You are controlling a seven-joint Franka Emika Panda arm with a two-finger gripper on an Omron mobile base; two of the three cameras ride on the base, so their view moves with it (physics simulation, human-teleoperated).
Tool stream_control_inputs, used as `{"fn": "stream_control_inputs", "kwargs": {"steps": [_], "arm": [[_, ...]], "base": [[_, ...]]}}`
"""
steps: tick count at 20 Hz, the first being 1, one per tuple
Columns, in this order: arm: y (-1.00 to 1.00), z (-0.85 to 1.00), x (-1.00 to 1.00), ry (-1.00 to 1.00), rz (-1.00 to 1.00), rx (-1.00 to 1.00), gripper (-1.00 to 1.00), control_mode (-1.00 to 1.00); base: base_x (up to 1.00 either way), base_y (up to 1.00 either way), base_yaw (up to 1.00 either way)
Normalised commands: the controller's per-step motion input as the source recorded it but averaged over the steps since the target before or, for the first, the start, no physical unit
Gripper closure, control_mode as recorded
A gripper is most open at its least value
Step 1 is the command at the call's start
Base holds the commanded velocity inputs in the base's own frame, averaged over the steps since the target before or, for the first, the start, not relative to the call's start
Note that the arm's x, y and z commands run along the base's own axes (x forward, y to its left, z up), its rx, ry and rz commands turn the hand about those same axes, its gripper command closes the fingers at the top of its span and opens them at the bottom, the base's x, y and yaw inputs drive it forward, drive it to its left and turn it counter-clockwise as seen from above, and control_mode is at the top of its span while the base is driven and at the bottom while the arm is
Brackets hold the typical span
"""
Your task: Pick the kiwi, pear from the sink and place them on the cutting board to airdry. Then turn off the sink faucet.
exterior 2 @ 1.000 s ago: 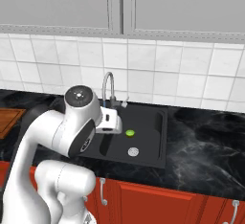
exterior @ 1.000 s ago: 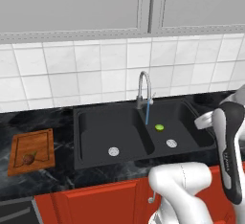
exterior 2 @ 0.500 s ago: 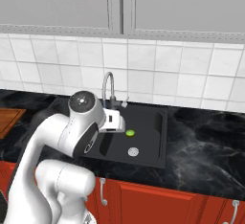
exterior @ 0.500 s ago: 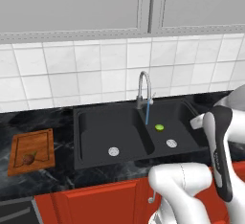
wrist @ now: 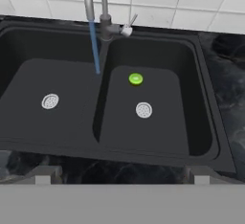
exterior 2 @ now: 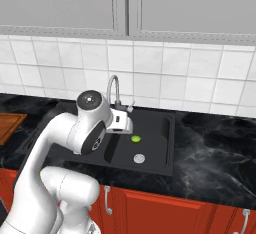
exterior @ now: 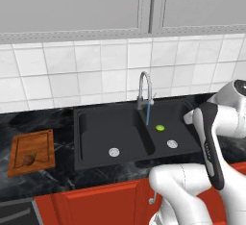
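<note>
- Left base view: you see the sink set in the dark counter, with the cutting board well apart from it at 9 o'clock. One small brownish fruit already lies on the board; judge it to be the pear, though it is too small to name with certainty. A green kiwi rests in the right basin, just at 11 o'clock of that basin's drain. A blue stream falls from the sink faucet, so the water is running.
- Right base view: you see the arm bent over the sink's near left, its hand in front of the faucet base. The kiwi sits on the basin floor at 12 o'clock of the drain, apart from the hand.
- Hand view: you look down into both basins. The kiwi lies at 11 o'clock of the right drain, untouched; the gripper hangs above the near rim with its jaws spread fully wide and nothing between them. The water stream lands near the basin divider.
- Progress, as a judgement: one fruit appears placed; moving the kiwi to the board and shutting off the faucet are left.
</note>
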Motion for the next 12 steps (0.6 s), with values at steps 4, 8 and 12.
{"fn": "stream_control_inputs", "kwargs": {"steps": [4,8,12], "arm": [[-0.01,-0.32,0.32,0.00,-0.04,0.00,-1.00,-1.00],[-0.07,-0.29,0.26,0.00,0.00,0.00,-1.00,-1.00],[-0.07,-0.18,0.27,0.00,0.00,0.00,-1.00,-1.00]], "base": [[0.00,0.00,0.00],[0.00,0.00,0.00],[0.00,0.00,0.00]]}}
